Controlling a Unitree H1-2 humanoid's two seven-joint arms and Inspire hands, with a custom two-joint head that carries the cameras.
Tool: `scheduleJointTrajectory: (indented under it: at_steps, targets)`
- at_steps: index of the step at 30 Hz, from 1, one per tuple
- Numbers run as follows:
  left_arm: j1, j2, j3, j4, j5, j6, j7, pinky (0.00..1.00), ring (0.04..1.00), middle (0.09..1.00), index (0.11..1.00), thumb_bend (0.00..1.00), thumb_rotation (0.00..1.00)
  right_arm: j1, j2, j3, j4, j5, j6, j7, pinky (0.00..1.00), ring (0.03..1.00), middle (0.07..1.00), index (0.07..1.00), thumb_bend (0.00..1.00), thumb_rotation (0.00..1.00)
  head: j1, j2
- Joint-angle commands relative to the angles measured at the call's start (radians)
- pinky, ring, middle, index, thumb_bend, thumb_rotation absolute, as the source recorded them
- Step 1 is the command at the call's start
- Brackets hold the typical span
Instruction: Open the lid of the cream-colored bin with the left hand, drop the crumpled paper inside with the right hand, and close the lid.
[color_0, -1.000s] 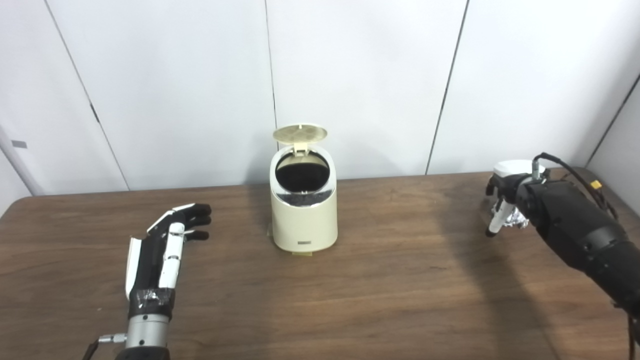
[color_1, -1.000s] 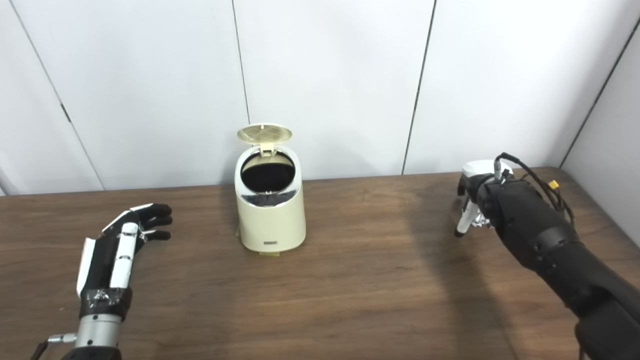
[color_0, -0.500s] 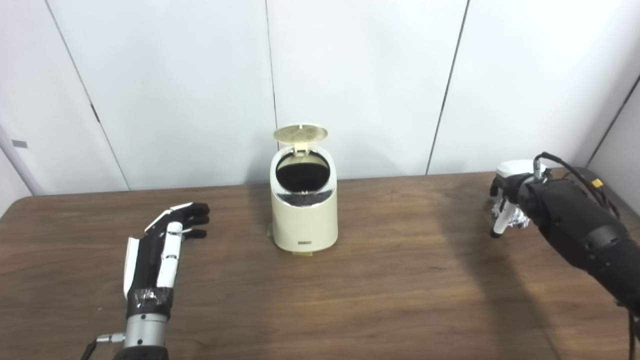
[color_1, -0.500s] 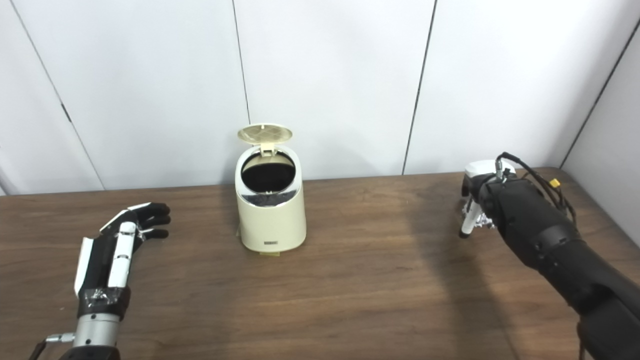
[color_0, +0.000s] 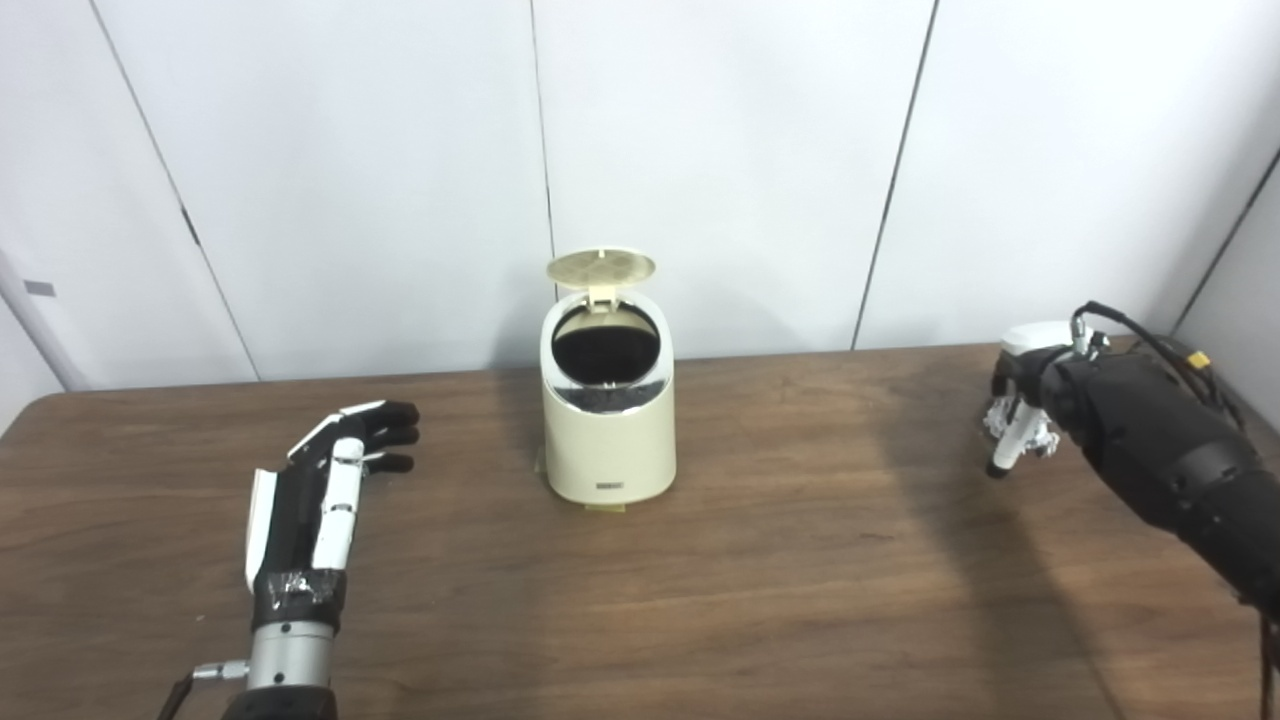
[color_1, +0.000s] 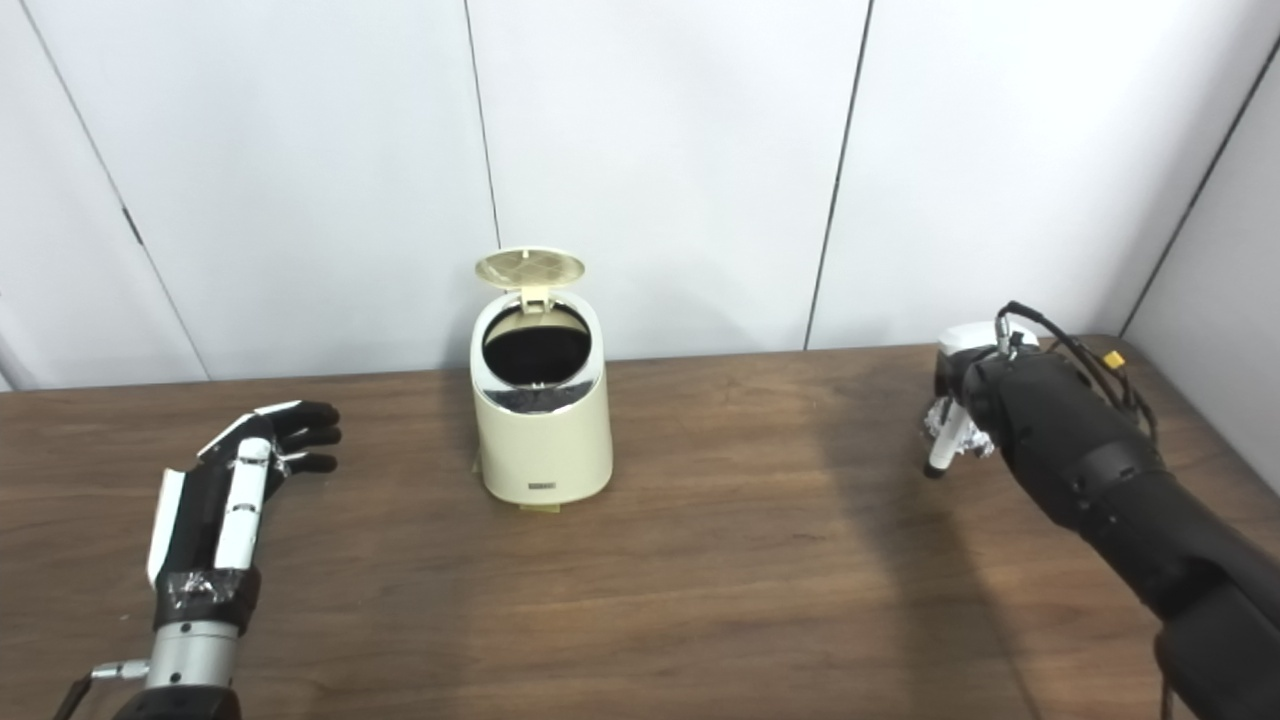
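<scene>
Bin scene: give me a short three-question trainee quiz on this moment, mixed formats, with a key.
1. True or false: the lid of the bin stands open.
2. Multiple choice: where is the left hand? A) on the lid; B) inside the bin; C) over the table, left of the bin and apart from it, holding nothing.
3. Fill in: the crumpled paper is at the ____ hand, far to the bin's right.

Key:
1. True; the dark opening shows.
2. C.
3. Right; the right hand is at the paper, but whether it grips it cannot be told.
</scene>
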Motion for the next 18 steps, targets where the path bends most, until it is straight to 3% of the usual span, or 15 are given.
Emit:
scheduleJointTrajectory:
  at_steps: [1,4,7,10,18]
  targets:
    - [-0.035,0.002,0.002,-0.036,-0.005,-0.029,0.007,0.60,0.677,0.691,0.671,0.28,0.87,0.008,-0.044,0.015,0.068,-0.014,-0.011,0.046,0.57,0.706,0.781,0.811,0.83,0.23,-0.002,0.004]
    - [-0.035,0.000,0.003,-0.038,-0.006,-0.027,0.008,0.60,0.675,0.692,0.672,0.28,0.86,0.012,-0.044,-0.014,0.074,0.026,-0.001,0.041,0.55,0.678,0.755,0.811,0.81,0.17,-0.003,0.005]
    - [-0.035,0.000,0.004,-0.036,-0.010,-0.028,0.007,0.60,0.674,0.689,0.671,0.29,0.86,0.014,-0.052,-0.002,0.067,0.017,-0.012,0.050,0.49,0.609,0.722,0.821,0.80,0.16,-0.003,0.006]
    - [-0.034,0.000,0.005,-0.036,-0.016,-0.031,0.006,0.60,0.675,0.689,0.671,0.29,0.85,0.001,-0.048,0.022,0.099,-0.003,-0.031,0.040,0.56,0.689,0.775,0.821,0.79,0.19,-0.002,0.007]
    - [-0.030,0.001,0.002,-0.038,-0.006,-0.032,0.007,0.59,0.662,0.685,0.670,0.30,0.86,0.038,-0.060,-0.003,0.019,-0.010,0.011,-0.003,0.45,0.609,0.715,0.770,0.81,0.17,-0.001,0.008]
